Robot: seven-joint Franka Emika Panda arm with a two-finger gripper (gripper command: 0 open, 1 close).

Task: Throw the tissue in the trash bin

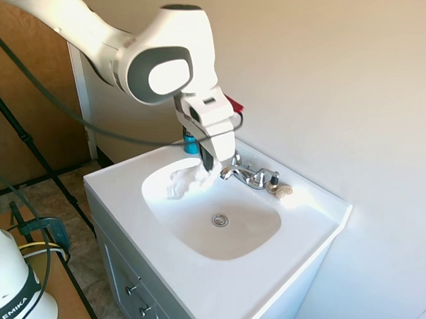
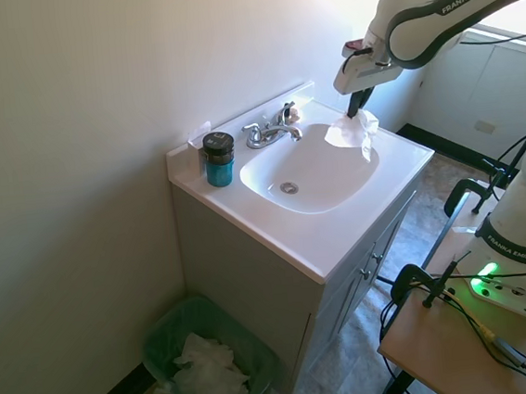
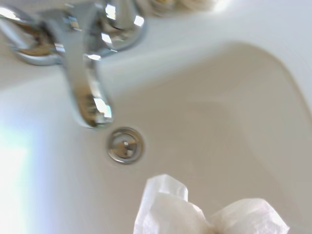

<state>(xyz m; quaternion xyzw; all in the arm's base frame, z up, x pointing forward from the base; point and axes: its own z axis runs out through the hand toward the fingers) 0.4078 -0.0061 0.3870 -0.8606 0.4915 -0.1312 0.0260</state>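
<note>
Back of the sink (image 2: 341, 231) is blocked by the faucet (image 2: 271, 133) and blue jar (image 2: 218, 158). Space above the basin is open; the trash bin (image 2: 164, 332) is reached past the bench's wall-side end.

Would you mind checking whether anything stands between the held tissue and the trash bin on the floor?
The gripper holds the tissue over the sink's far side. The trash bin sits on the floor beside the opposite end of the vanity, so the sink top, faucet and blue jar lie between; passing above clears them.
</note>
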